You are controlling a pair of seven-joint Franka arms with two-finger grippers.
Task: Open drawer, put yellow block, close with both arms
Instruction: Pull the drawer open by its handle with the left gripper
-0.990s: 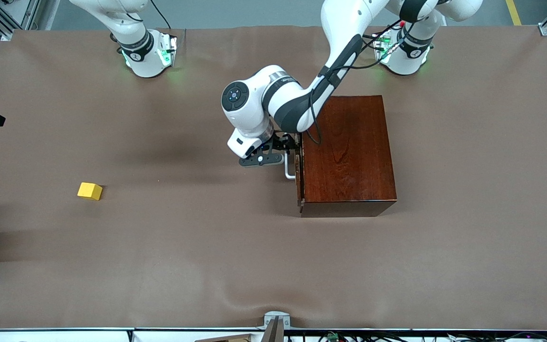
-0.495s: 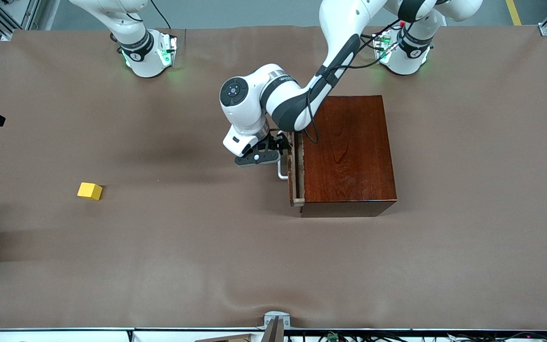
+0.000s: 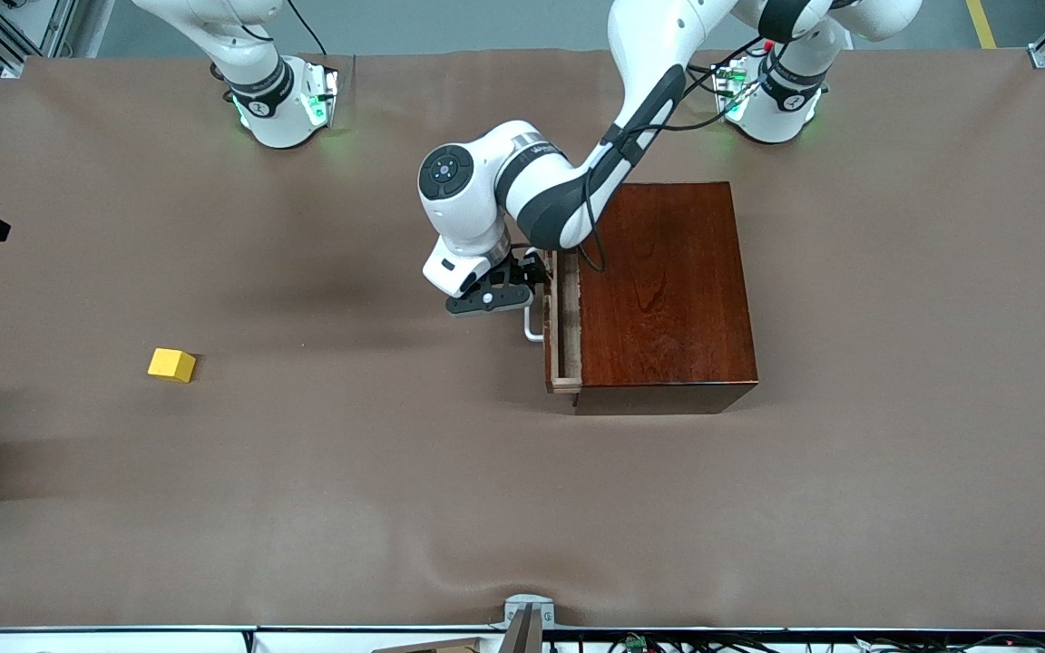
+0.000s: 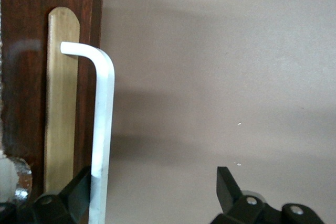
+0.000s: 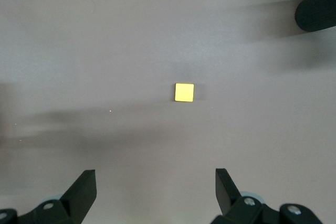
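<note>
Item 1, yellow block [image 3: 171, 365]: a small cube resting on the brown surface [image 3: 350, 490] toward the right arm's end, well apart from the box. Position unchanged from the earlier frames. In the right wrist view it lies alone on the surface [image 5: 184, 92], directly under that camera.

Item 2, right hand [image 5: 152, 192]: high over the yellow block, fingers spread wide and empty, nothing between them. The right arm waits; only its base [image 3: 282, 100], lower arm and a dark fingertip show in the front view.

Item 3, left hand [image 3: 522, 295]: at the drawer's front, over the surface just beside the box. Its fingers stand apart, and one finger [image 4: 79, 192] is hooked against the white handle [image 3: 532, 325] with the bar inside the gap; the other finger is clear of the bar. Compared with a second ago, the hand has shifted toward the right arm's end of the surface, taking the handle with it.

Item 4, drawer [image 3: 563, 326]: partly open. A narrow strip of pale wood tray now shows between the dark front and the box; a second ago the front sat almost flush, and half a second ago the strip was thinner.

Item 5, mahogany box [image 3: 668, 290]: glossy, dark, toward the left arm's end of the surface; it has not moved.
</note>
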